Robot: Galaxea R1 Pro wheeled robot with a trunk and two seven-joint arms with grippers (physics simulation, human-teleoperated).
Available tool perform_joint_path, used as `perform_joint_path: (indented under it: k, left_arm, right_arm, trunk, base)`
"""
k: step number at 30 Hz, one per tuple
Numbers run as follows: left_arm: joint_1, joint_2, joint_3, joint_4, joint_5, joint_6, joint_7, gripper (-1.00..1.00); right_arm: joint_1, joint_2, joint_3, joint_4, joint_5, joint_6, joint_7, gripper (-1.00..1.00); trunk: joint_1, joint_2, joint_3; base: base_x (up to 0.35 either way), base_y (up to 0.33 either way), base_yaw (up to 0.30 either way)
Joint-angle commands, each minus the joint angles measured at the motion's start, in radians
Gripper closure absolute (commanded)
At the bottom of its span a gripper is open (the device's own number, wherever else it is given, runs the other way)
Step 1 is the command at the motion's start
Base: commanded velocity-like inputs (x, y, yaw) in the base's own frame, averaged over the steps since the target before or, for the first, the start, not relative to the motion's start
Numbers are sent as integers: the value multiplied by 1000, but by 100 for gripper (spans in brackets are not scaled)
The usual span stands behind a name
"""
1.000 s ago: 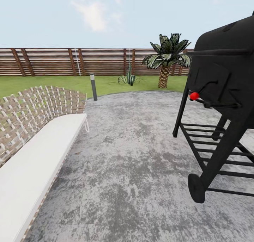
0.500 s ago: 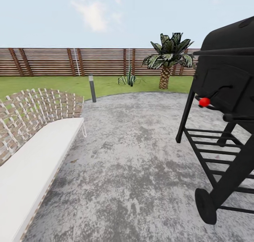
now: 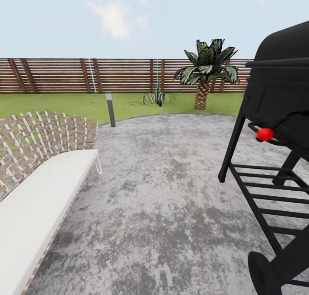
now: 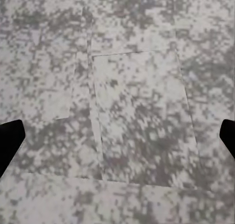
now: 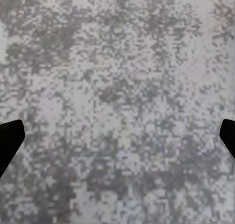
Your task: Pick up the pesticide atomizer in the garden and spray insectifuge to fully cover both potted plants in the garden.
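Grey patio (image 3: 163,192), both pincers spread wide above paving

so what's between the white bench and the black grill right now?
Head view: bare mottled grey patio paving runs between the white bench and the black grill; nothing stands on that stretch.

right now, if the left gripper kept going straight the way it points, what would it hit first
Most likely the grey patio paving. The left gripper is open with nothing between its fingers, and the left wrist view along them shows mottled grey slabs with a seam ahead. How far off the paving lies cannot be judged from the picture.
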Motion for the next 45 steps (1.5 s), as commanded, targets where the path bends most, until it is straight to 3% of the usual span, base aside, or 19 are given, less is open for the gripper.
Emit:
perform_joint_path:
  k: [1, 45]
  left_arm:
    - [-1, 0, 1, 1, 4, -3, 0, -100]
    - [-1, 0, 1, 1, 4, -3, 0, -100]
  right_arm:
    - [0, 0, -1, 1, 0, -3, -1, -100]
    - [0, 0, -1, -1, 0, -4, -1, -100]
  trunk:
    - [0, 0, -1]
    - [0, 0, -1]
  base:
    - [336, 0, 0]
    - [336, 0, 0]
